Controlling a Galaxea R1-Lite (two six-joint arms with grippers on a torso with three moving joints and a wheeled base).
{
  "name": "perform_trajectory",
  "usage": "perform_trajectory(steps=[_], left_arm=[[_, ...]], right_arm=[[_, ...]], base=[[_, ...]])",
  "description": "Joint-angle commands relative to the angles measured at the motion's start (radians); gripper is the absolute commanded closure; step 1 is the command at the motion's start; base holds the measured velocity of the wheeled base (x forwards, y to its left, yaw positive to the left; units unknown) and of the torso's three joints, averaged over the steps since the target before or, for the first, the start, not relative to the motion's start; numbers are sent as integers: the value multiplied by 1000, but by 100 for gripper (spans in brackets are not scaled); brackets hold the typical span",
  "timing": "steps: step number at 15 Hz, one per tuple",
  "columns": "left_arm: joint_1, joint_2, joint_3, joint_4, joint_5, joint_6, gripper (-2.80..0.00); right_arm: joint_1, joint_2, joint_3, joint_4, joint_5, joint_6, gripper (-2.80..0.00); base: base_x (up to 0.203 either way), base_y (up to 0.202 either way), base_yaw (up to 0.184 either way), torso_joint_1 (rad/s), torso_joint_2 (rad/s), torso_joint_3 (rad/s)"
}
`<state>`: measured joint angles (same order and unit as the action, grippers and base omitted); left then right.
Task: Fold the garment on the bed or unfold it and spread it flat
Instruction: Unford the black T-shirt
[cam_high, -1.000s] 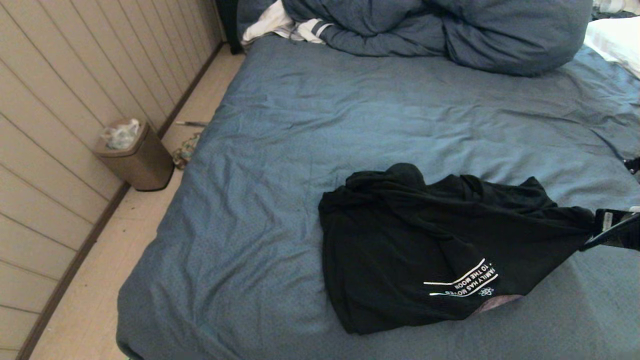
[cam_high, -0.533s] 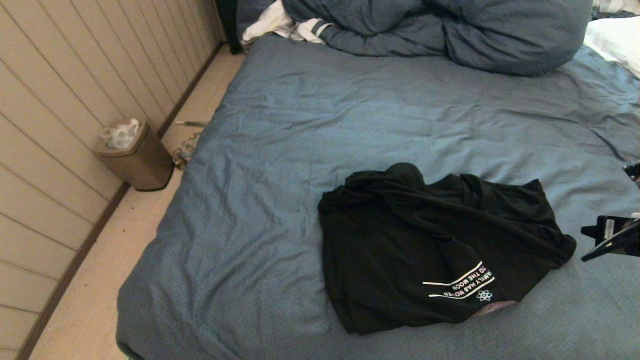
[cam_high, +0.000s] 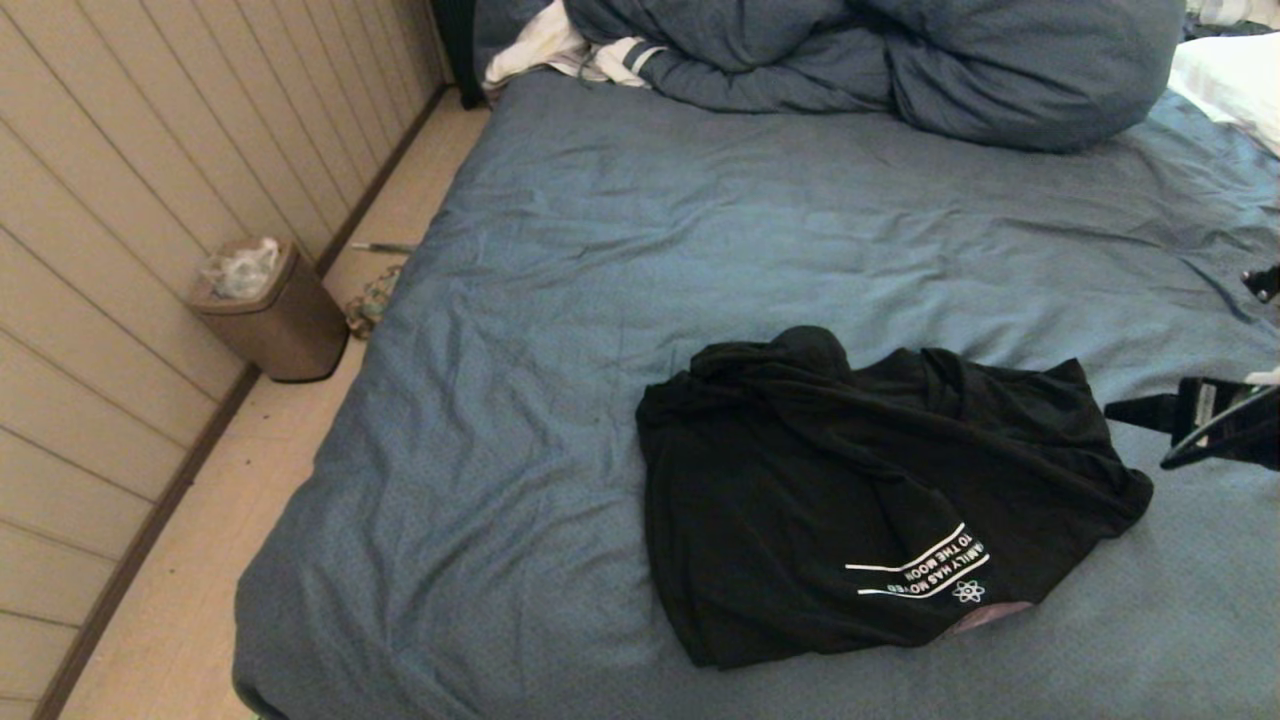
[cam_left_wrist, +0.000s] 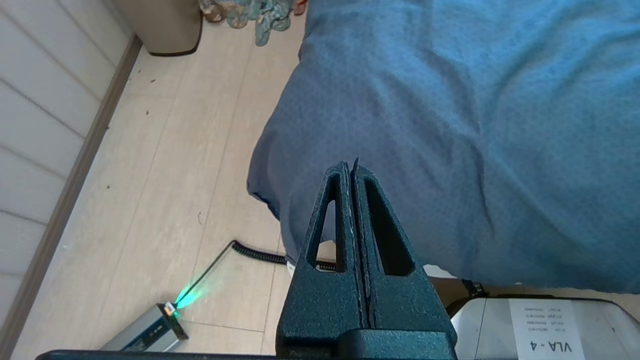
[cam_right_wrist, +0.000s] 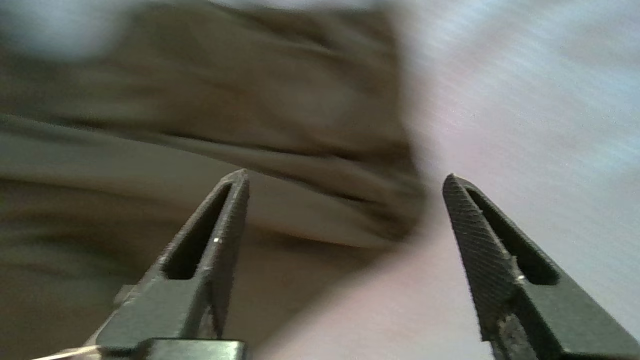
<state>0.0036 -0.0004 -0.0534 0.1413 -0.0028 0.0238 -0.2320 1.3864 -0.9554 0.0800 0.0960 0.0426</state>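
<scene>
The garment (cam_high: 860, 500) is a black T-shirt lying crumpled on the near right part of the bed (cam_high: 700, 250), with white lettering showing near its front edge. My right gripper (cam_high: 1135, 437) hovers just beyond the shirt's right corner, open and holding nothing. In the right wrist view the right gripper (cam_right_wrist: 345, 180) has its jaws spread wide, with the garment (cam_right_wrist: 225, 125) in front of them and bare sheet (cam_right_wrist: 525, 100) beside it. My left gripper (cam_left_wrist: 350, 167) is shut on nothing, parked above the bed's (cam_left_wrist: 475, 125) near left corner.
A bulky blue-grey duvet (cam_high: 900, 60), a white striped cloth (cam_high: 560, 45) and a white pillow (cam_high: 1230, 75) lie at the bed's far end. A brown bin (cam_high: 270, 310) stands by the panelled wall. A coiled cable (cam_left_wrist: 255, 252) and a small box (cam_left_wrist: 145, 332) lie on the floor.
The right gripper opened and let go of the shirt's right corner, which dropped back onto the sheet. The gripper then rose slightly and shifted towards the shirt.
</scene>
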Motion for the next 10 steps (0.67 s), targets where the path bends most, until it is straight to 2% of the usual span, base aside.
perform_trajectory(steps=[1,3,5,8,10], left_arm=[[1,18,-18,0,7,-5,0],[1,151,-116,-2,3,-47,0],[1,371,-247,-4,-26,-105,0],[-1,733,-460,-6,-162,-156,0],[-40,966,-592,-20,-240,-204,0]], right_arm=[[144,11,-167,144,16,92,0],[241,67,-287,225,30,143,0],[313,117,-388,306,37,155,0],[422,230,-548,414,41,160,0],[490,314,-663,489,40,159,0]], base=[[0,0,0,0,0,0],[0,0,0,0,0,0],[0,0,0,0,0,0],[0,0,0,0,0,0],[0,0,0,0,0,0]])
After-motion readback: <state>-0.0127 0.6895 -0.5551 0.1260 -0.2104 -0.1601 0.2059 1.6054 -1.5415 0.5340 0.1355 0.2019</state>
